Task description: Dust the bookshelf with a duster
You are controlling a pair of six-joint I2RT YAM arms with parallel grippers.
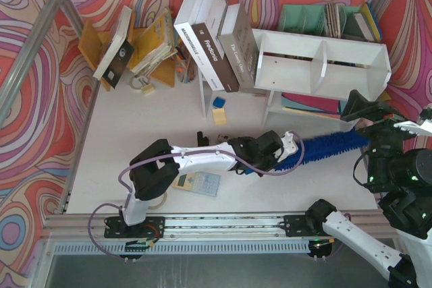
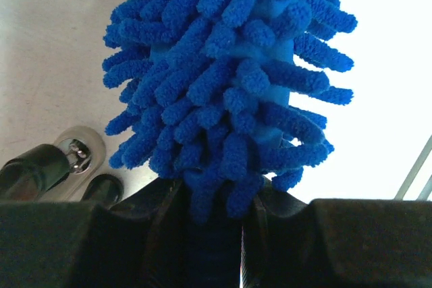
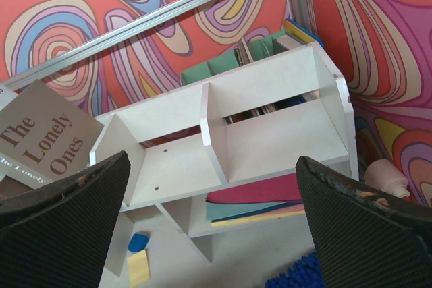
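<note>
From above, I saw the left gripper (image 1: 293, 146) clamped on the duster (image 1: 334, 145), its blue head stretched out just in front of the bookshelf (image 1: 293, 72). On my left wrist view, the fingers (image 2: 283, 210) pinched the handle just below the fluff. On my right wrist view, the right gripper (image 3: 212, 166) gaped wide, and the shelf's lower level held coloured folders (image 3: 263, 190).

The long royal-blue microfibre duster (image 2: 236, 99) is shaggy, matt cloth in fat, soft strands. The wide white board bookshelf (image 3: 270, 146) looks smooth and matt. On the right hand (image 3: 210, 160), the black pads (image 3: 61, 227) are finely ribbed and scuffed. The white tabletop (image 2: 47, 65) is matt and faintly speckled.
</note>
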